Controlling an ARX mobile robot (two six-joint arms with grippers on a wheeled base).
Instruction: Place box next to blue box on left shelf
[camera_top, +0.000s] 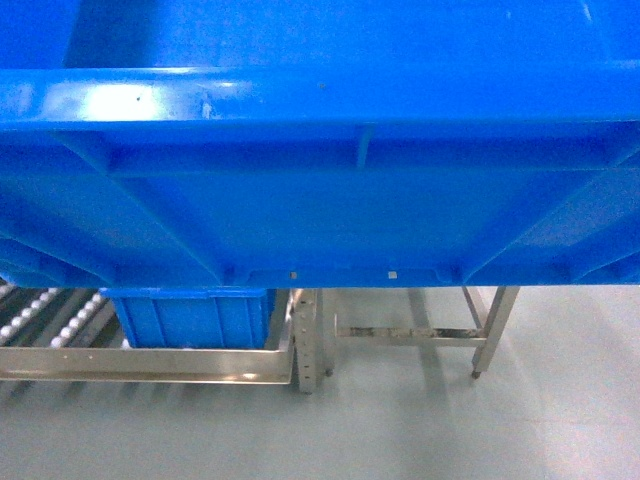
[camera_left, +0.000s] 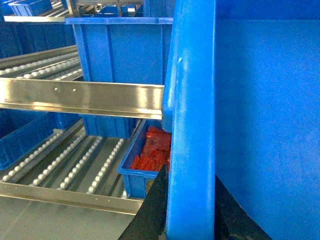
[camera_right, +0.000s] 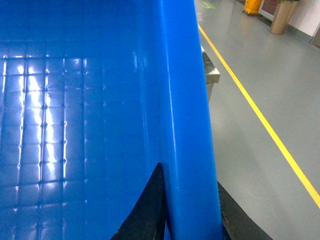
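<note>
Both grippers, left gripper (camera_left: 192, 227) and right gripper (camera_right: 192, 220), are pinching the box (camera_top: 320, 190) by opposite rims, carrying it in the air. The blue box (camera_top: 190, 318) is sitting at the shelf's (camera_top: 150, 362) right end; placing is not yet done.

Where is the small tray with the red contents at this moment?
In the left wrist view, the small blue tray sits low on the roller shelf, just left of the carried blue crate.

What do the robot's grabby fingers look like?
Only bits show. The left gripper has flat black fingers that taper to a point. The right gripper looks the same, with black pointed fingers. No cables or markings are visible.
</note>
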